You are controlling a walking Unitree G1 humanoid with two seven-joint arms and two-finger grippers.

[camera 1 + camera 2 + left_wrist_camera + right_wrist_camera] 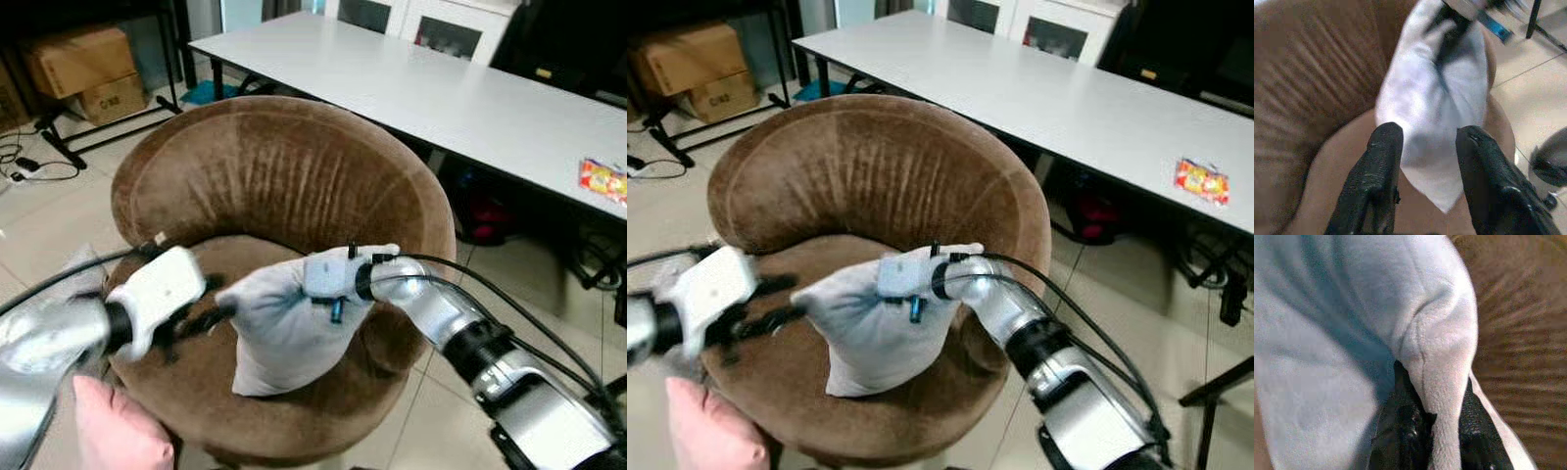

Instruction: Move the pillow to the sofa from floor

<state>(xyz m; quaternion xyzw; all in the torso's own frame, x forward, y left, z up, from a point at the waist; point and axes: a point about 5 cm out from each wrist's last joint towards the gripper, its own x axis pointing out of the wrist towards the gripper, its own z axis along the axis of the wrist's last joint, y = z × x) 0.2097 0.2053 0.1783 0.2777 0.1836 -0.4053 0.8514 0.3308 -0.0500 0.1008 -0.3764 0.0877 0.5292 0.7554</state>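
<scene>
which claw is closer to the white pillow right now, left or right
Right. The right claw is shut on a fold at the top of the white pillow. The left claw is open beside the pillow's corner, apart from it.

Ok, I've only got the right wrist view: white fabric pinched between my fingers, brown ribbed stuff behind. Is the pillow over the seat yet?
Observer: Yes. The white pillow stands on the brown armchair seat, its lower edge touching the cushion.
Operator: And where is the left gripper?
Observer: The left gripper is open beside the pillow, one finger either side of its lower corner, not pinching it.
Operator: Which part am I holding?
Observer: The right gripper grips a fold at the pillow's top corner, so the pillow stands upright.
Operator: Anything else near the chair?
Observer: A pink cushion lies by the chair's front, on your left.
</scene>
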